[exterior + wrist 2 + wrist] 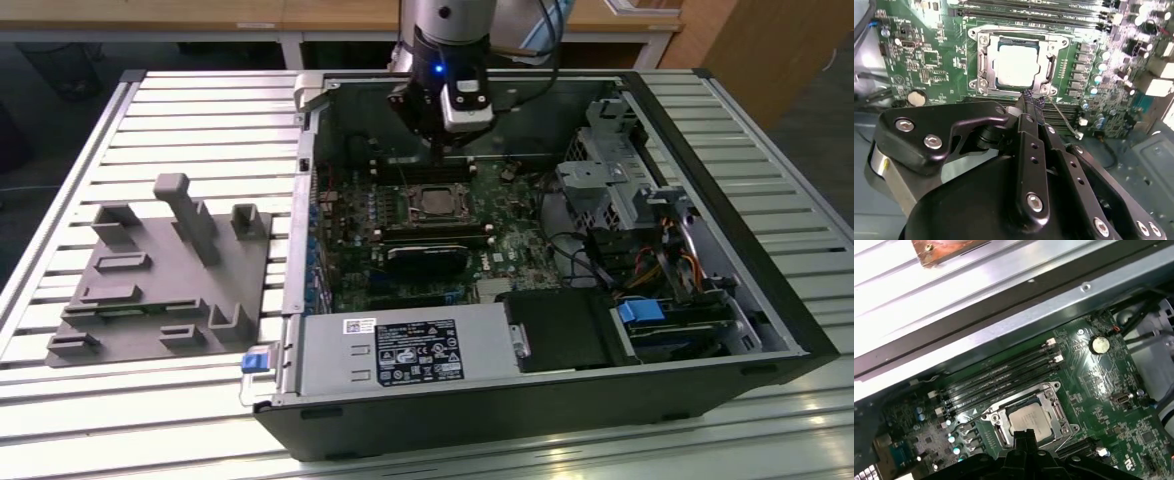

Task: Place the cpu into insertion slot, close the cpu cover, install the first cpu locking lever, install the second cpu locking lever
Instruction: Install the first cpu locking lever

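Chip (1015, 64) seated, cover (1050, 65) lowered over it
The empty gripper is held clenched at the cover edge, beside a thin lever (1064, 120).

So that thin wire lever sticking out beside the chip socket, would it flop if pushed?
Probably springy, not floppy: the lever is thin metal yet holds a straight line unsupported. Likely light; its slim shape may slip sideways.

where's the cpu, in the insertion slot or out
In. The cpu lies flat inside the insertion slot, with the silver cpu cover framing its edges.
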`<control>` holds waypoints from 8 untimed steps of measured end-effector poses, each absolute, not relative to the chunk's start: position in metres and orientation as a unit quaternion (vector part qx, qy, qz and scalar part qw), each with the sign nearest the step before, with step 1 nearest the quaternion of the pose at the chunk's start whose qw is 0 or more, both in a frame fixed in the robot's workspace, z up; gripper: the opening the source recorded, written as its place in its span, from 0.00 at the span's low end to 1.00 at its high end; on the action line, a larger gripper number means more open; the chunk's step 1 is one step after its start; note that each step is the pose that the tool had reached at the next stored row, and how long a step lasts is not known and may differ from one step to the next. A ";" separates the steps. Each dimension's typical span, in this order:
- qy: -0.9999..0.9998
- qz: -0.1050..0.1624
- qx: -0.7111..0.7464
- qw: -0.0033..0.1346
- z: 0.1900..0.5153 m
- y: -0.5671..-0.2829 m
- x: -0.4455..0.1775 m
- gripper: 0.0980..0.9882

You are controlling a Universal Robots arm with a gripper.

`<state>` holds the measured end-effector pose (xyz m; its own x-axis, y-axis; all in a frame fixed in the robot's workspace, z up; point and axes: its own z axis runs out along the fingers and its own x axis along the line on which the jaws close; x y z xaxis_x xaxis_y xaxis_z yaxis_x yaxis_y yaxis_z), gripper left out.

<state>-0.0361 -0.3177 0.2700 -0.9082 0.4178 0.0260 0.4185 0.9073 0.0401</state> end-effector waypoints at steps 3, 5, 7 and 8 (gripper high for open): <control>-0.981 -0.022 -0.194 0.009 0.270 -0.318 -0.036 0.02; -0.984 -0.022 -0.179 0.009 0.270 -0.318 -0.036 0.02; -0.986 -0.022 -0.164 0.010 0.270 -0.318 -0.036 0.02; -0.987 -0.022 -0.156 0.010 0.270 -0.318 -0.036 0.02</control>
